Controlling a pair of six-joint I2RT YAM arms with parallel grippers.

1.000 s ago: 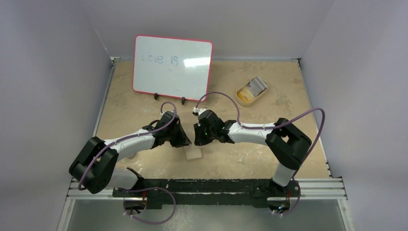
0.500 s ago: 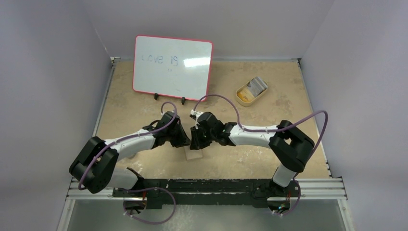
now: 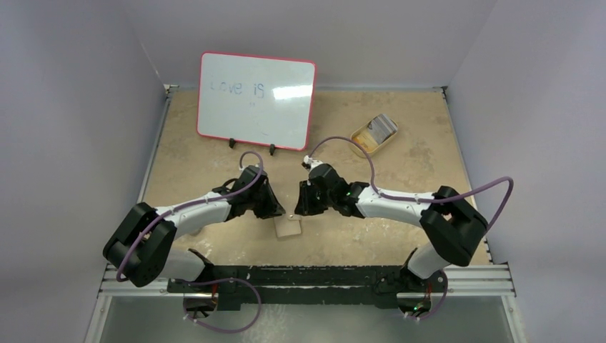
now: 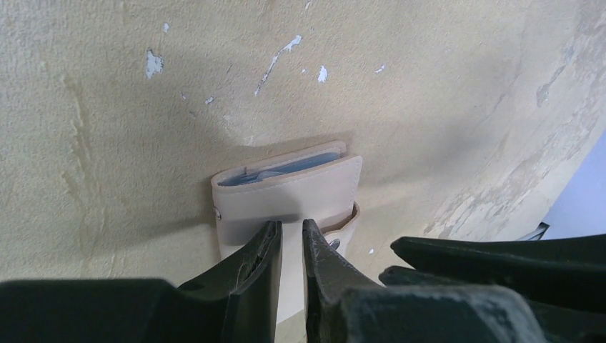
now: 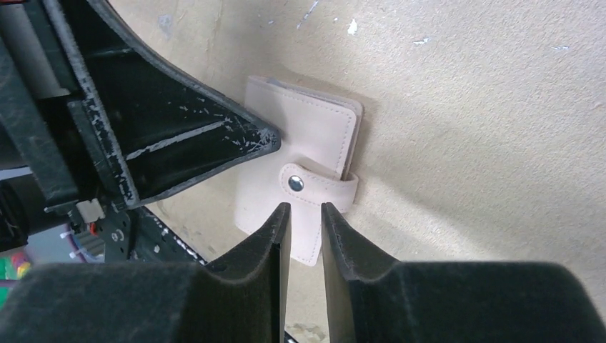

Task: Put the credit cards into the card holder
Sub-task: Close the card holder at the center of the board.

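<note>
The card holder (image 3: 288,227) lies folded on the table near the front, with its snap tab (image 5: 318,187) fastened over the edge. Bluish-grey credit cards (image 4: 286,169) show as thin edges in its far side in the left wrist view. My left gripper (image 4: 291,227) points down at the holder, jaws a narrow gap apart with nothing between them. One of its fingers (image 5: 214,143) has its tip at the holder's cover in the right wrist view. My right gripper (image 5: 306,209) hovers just short of the snap tab, slightly open and empty. From above, the left gripper (image 3: 281,212) and right gripper (image 3: 301,209) sit close together.
A red-rimmed whiteboard (image 3: 256,101) stands at the back left on small feet. A tan oval dish (image 3: 373,134) with flat grey and yellowish things in it sits at the back right. Purple cables loop over both arms.
The right arm has drawn back to the right, away from the left gripper, and its jaws have parted a little. The left arm and the card holder have not moved.
</note>
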